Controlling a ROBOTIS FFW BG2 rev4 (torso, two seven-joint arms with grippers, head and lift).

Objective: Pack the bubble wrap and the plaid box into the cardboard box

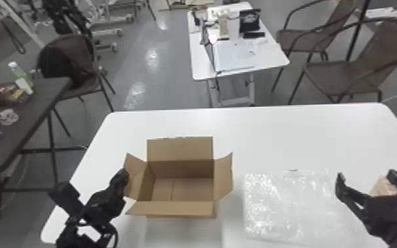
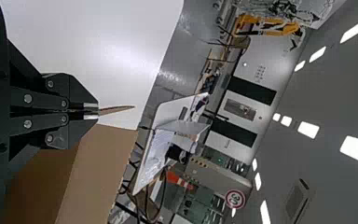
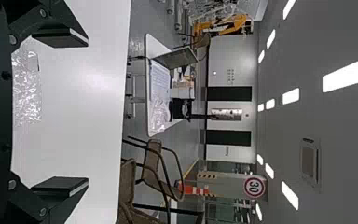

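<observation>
Packing: not begun. Cardboard box (image 1: 179, 209) stands open, just right of the left gripper (image 2: 98, 111), which pinches its left side flap (image 2: 116, 110). Bubble wrap (image 1: 290, 204) lies flat, immediately left of the right gripper (image 3: 87, 112), whose fingers are spread. A tan item, presumably the plaid box (image 1: 384, 187), shows between them; contact cannot be determined. Both items remain to be loaded.

Here's a matt cardboard box (image 1: 179, 150), glossy, crinkly plastic bubble wrap (image 1: 291, 204), and a smooth white table (image 1: 273, 138), perhaps laminate
</observation>
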